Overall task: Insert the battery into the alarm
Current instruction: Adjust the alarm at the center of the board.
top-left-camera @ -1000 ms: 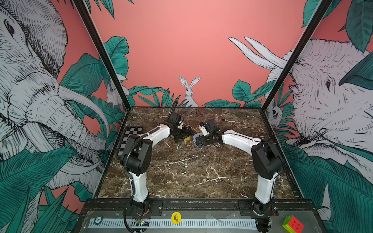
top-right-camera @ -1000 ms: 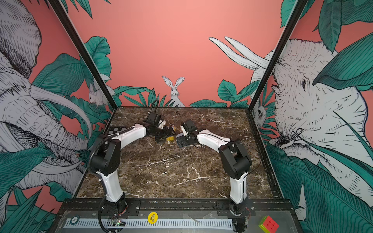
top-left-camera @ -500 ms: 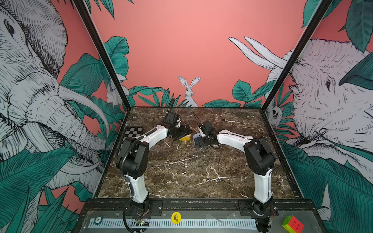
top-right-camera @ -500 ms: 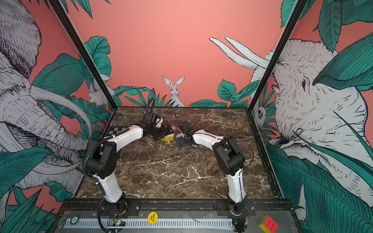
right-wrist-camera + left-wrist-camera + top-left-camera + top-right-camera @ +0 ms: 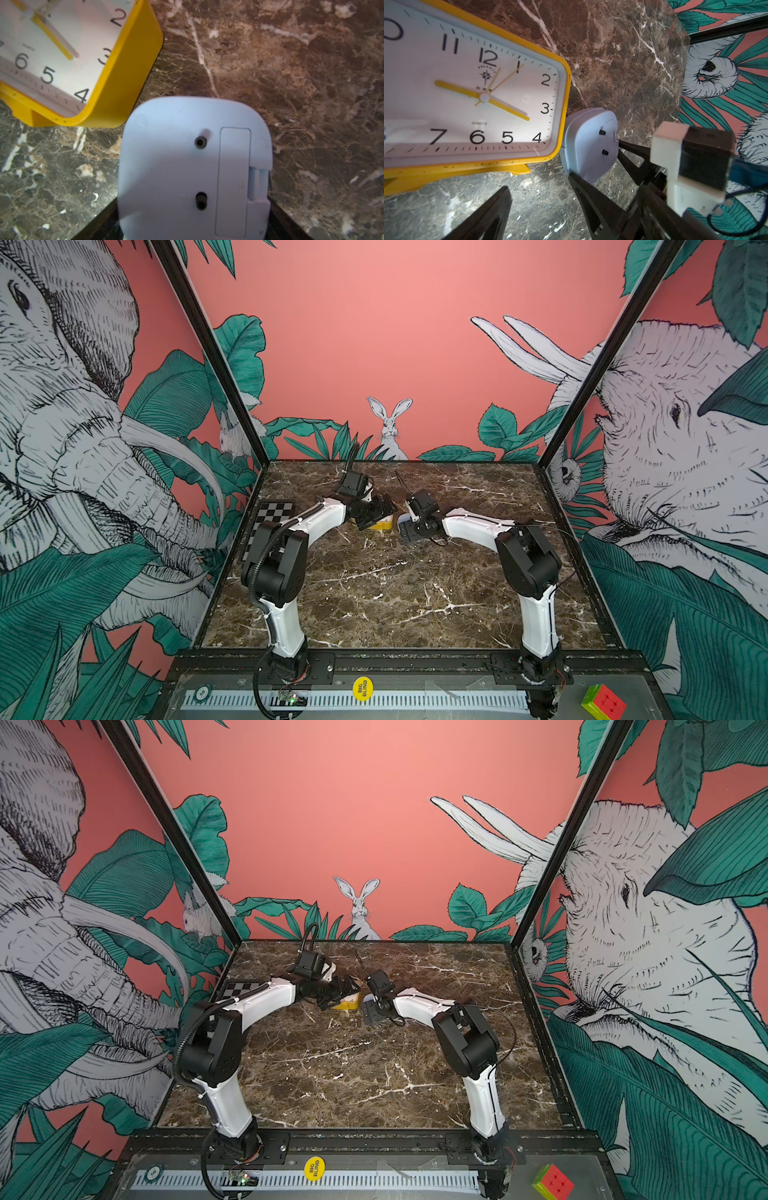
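your left jaws hang spread, holding nothing, by the yellow clock (image 5: 384,525) in both top views, right jaws low at the pale blue alarm (image 5: 401,521) beside it. left wrist: right jaws flank the alarm, pinching or not you cannot tell. right wrist: battery cover (image 5: 232,178) looks shut, no battery seen, so you're likely securing the alarm; next calls for a firm pinch, then that cover off.

Right elbow (image 5: 528,562) swung inward as the right tool (image 5: 593,160) tightened on blue alarm (image 5: 187,166)
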Controlling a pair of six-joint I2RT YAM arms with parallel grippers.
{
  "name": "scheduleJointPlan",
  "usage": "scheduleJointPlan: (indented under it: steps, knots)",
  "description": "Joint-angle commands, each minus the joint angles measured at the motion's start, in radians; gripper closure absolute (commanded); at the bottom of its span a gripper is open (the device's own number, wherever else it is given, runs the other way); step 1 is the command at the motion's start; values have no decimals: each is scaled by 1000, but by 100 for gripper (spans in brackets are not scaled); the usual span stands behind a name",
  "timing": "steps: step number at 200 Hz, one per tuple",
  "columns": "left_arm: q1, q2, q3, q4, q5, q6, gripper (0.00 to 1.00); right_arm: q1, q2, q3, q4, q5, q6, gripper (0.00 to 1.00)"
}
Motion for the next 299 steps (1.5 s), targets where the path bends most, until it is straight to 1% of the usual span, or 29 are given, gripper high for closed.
scheduleJointPlan:
  steps: [1, 24, 47, 70, 77, 95, 116, 132, 182, 186, 199, 229, 265, 288, 299]
  knots:
    - [1, 16, 17, 15, 22, -36, 6, 5, -29, -29, 43, -14, -5, 24]
    - [-1, 29, 22, 28, 33, -52, 6, 2, -45, -32, 52, -49, 11, 30]
    - [-2, 39, 27, 56, 55, -73, 7, -15, -111, -72, 103, -107, 48, 33]
    - [-3, 63, 50, 62, 93, -84, 10, -62, -171, -156, 217, -224, 116, 34]
    - [-4, 67, 53, 69, 101, -90, 11, -78, -173, -168, 244, -274, 138, 35]
    - [-6, 76, 55, 97, 118, -105, 14, -108, -166, -181, 289, -359, 198, 37]
    - [-5, 84, 60, 117, 138, -118, 17, -130, -161, -213, 374, -423, 260, 37]
    - [-6, 88, 58, 141, 152, -135, 18, -136, -156, -214, 405, -451, 286, 38]
    - [-10, 122, 91, 164, 161, -151, 19, -138, -137, -193, 446, -530, 309, 38]
    - [-10, 124, 95, 166, 191, -152, 19, -139, -134, -191, 449, -536, 313, 38]
    - [-13, 128, 101, 172, 198, -155, 21, -140, -124, -185, 445, -547, 322, 39]
    - [-15, 129, 101, 186, 214, -161, 28, -142, -105, -169, 448, -569, 343, 40]
    - [-16, 129, 81, 216, 229, -182, 41, -151, -91, -154, 444, -580, 365, 40]
    - [-16, 129, 81, 227, 236, -184, 51, -154, -82, -148, 455, -595, 390, 40]
    - [-16, 129, 82, 228, 238, -185, 54, -155, -79, -147, 460, -599, 399, 40]
